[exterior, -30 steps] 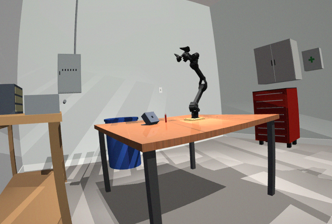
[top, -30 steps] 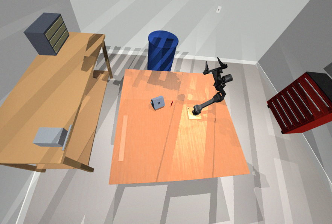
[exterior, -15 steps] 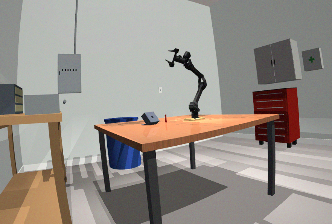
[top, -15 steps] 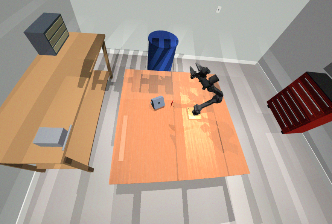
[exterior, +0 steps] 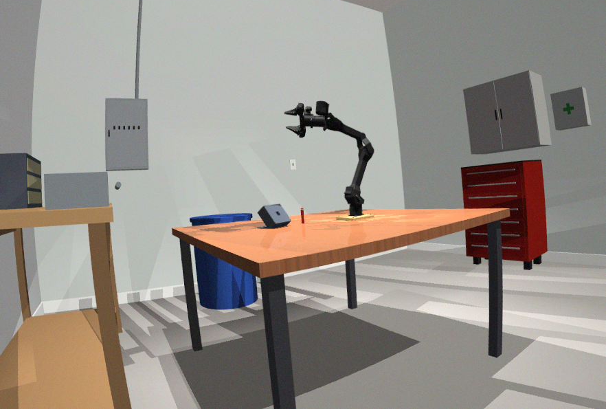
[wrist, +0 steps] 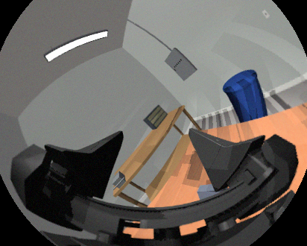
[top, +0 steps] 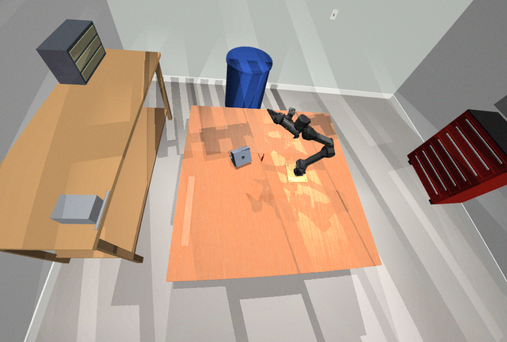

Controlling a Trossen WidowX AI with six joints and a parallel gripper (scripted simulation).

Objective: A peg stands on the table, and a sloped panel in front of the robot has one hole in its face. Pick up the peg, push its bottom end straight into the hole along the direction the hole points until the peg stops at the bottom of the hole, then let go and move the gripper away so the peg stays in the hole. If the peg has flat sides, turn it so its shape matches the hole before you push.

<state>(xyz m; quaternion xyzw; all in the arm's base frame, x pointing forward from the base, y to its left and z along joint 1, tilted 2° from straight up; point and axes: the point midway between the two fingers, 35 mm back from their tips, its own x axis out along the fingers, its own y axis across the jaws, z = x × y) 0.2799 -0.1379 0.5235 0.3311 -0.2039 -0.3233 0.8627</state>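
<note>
A small, thin red peg (top: 262, 157) (exterior: 302, 216) stands upright on the table (top: 236, 223) (exterior: 353, 237). The blue-grey sloped panel (top: 247, 160) (exterior: 270, 217) stands just beside it, away from the arm's base. Its face has one small dark hole (top: 242, 157) (exterior: 277, 213), and its exact shape is too small to tell. My gripper (top: 268, 110) (exterior: 286, 120) (wrist: 156, 133) is open and empty, high above the table and pointing roughly level. In the wrist view, part of the panel (wrist: 205, 191) shows low behind the right finger. The peg cannot be seen there.
The arm's yellow base plate (top: 297, 179) (exterior: 339, 218) is on the table. A blue bin (top: 247, 84) (exterior: 225, 272) (wrist: 248, 99) stands behind the table. A wooden workbench (top: 114, 105) is at the left, and a red drawer cabinet (top: 460, 160) (exterior: 533, 212) is at the right.
</note>
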